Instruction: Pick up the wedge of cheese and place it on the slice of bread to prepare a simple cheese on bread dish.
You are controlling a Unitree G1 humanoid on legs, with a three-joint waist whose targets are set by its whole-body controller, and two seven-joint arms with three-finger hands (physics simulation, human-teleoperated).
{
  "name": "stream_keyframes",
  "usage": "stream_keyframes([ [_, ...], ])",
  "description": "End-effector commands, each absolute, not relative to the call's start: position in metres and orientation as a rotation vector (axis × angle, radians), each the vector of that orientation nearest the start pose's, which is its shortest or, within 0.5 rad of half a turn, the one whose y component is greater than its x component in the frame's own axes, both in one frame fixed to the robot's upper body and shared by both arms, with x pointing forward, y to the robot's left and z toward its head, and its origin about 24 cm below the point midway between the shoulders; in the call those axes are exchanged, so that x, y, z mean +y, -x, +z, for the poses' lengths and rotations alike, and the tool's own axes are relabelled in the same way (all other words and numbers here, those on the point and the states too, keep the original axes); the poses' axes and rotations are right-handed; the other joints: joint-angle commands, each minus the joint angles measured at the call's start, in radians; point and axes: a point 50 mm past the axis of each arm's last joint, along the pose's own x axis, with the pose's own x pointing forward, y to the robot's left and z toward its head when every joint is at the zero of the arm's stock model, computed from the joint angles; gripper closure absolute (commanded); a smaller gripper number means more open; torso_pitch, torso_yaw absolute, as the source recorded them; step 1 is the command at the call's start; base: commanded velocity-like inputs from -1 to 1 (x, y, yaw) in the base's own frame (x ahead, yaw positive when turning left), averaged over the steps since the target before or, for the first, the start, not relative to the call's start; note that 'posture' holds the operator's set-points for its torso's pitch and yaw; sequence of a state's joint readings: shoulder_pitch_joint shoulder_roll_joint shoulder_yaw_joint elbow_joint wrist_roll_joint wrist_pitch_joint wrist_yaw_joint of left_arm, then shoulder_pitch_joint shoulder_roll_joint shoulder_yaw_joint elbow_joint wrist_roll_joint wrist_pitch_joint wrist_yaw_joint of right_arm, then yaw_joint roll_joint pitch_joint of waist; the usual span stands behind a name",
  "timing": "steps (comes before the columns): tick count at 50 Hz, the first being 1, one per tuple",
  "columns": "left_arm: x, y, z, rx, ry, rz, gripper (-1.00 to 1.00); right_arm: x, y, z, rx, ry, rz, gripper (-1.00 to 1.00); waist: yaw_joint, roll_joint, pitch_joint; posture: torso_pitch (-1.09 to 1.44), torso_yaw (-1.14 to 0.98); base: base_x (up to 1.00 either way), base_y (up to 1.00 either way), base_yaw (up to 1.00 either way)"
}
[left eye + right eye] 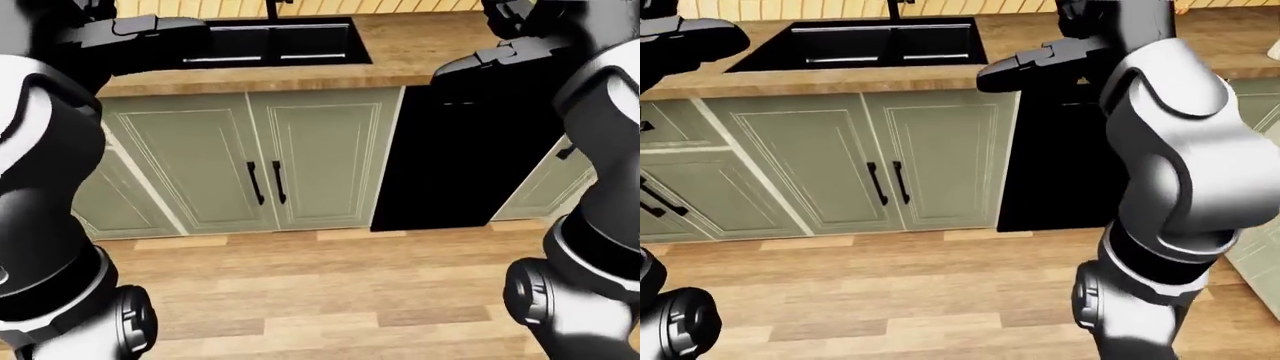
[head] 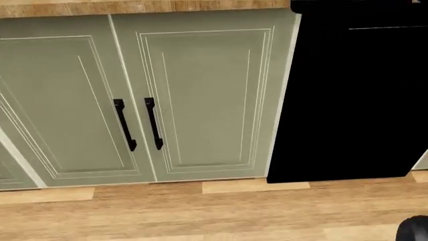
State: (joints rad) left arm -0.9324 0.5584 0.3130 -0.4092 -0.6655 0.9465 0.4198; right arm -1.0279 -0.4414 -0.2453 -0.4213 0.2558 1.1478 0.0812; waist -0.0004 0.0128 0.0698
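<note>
Neither the cheese wedge nor the bread slice shows in any view. Both arms are raised to counter height. My left hand point(image 1: 140, 26) is at the top left of the left-eye view, over the wooden counter point(image 1: 400, 52) beside the black sink point(image 1: 270, 41). At the top of the right-eye view, my right hand point(image 1: 1055, 45) hovers over the counter above a black appliance point(image 1: 1060, 165). Its thumb sticks out to the left and its other fingers run off the top edge. Both hands look open, with nothing in them.
Green cabinet doors point(image 2: 200, 100) with two black handles point(image 2: 137, 125) fill the head view, with the black appliance panel point(image 2: 354, 100) to their right. Wood floor point(image 1: 330, 292) lies below. My own arms crowd both sides of the eye views.
</note>
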Motion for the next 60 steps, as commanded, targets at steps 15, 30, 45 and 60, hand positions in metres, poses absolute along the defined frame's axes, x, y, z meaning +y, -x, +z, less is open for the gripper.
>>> stream_keyframes([
  [15,0.207,-0.257,0.364,-0.551,0.056,0.133,-1.00,-0.171,-0.266,0.347,-0.421,0.193,0.115,-1.00,0.002,0.009,-0.051,0.00,0.00,0.00,-0.01,0.00],
  [30,0.210,-0.256,0.368,-0.566,0.044,0.158,-1.00,-0.170,-0.269,0.348,-0.425,0.196,0.122,-1.00,0.005,-0.050,-0.043,0.00,0.00,0.00,-0.26,0.00],
  [45,0.211,-0.258,0.366,-0.566,0.038,0.164,-1.00,-0.167,-0.270,0.346,-0.426,0.200,0.135,-1.00,-0.005,-0.016,-0.007,0.00,0.00,0.00,-0.10,0.00],
  [60,0.209,-0.255,0.367,-0.579,0.023,0.163,-1.00,-0.165,-0.272,0.344,-0.420,0.196,0.143,-1.00,0.008,-0.035,-0.048,0.00,0.00,0.00,-0.12,0.00],
])
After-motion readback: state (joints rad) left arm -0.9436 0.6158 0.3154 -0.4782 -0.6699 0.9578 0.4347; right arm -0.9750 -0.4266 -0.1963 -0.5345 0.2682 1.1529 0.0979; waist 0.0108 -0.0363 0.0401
